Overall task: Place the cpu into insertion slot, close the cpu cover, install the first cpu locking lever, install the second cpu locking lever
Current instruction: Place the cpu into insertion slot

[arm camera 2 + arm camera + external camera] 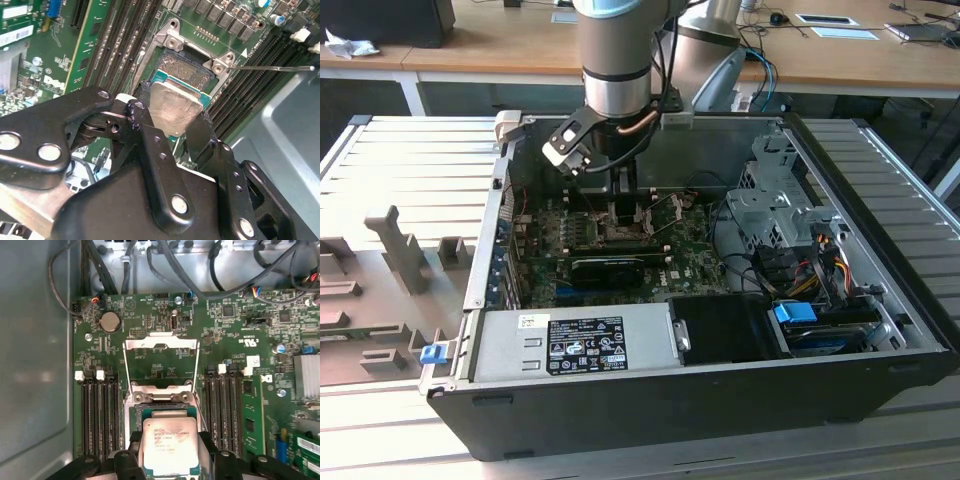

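Black hand (pixel 175 127) clamps the cpu (pixel 175 107) directly over the insertion slot (pixel 182 67), which lies at its six o'clock in the exterior view; cpu cover (pixel 160 343) raised.

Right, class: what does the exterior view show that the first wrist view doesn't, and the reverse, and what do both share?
Exterior view: the arm reaching into the open computer case, and its power supply. First wrist view: the gripper holding the cpu over the insertion slot, the cpu cover raised. Both: the green motherboard.
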Robot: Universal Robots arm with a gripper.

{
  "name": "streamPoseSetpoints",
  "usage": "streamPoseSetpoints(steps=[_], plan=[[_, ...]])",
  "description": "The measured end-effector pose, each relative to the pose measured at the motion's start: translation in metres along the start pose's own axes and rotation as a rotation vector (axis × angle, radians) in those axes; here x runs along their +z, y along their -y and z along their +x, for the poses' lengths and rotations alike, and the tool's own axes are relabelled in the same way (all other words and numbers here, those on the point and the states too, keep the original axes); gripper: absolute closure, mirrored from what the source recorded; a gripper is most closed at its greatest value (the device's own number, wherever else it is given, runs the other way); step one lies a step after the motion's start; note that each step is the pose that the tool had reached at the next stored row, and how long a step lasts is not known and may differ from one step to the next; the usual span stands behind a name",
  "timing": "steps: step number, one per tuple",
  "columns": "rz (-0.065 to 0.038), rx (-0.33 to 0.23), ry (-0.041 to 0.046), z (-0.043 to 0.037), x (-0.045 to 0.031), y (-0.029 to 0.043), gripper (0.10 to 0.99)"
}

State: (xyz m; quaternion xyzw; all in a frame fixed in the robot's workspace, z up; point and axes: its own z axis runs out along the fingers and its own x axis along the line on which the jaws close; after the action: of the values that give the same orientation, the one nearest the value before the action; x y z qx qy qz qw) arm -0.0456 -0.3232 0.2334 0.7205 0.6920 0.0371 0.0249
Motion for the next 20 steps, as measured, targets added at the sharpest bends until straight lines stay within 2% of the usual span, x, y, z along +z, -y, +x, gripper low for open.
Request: streamPoseSetpoints(steps=[5, 20], plan=[[0.0, -0.01, -0.001, -0.0002, 0.0088, 0.002, 0.557], [0.0, -0.011, -0.0011, -0.0003, 0.0162, 0.003, 0.557]])
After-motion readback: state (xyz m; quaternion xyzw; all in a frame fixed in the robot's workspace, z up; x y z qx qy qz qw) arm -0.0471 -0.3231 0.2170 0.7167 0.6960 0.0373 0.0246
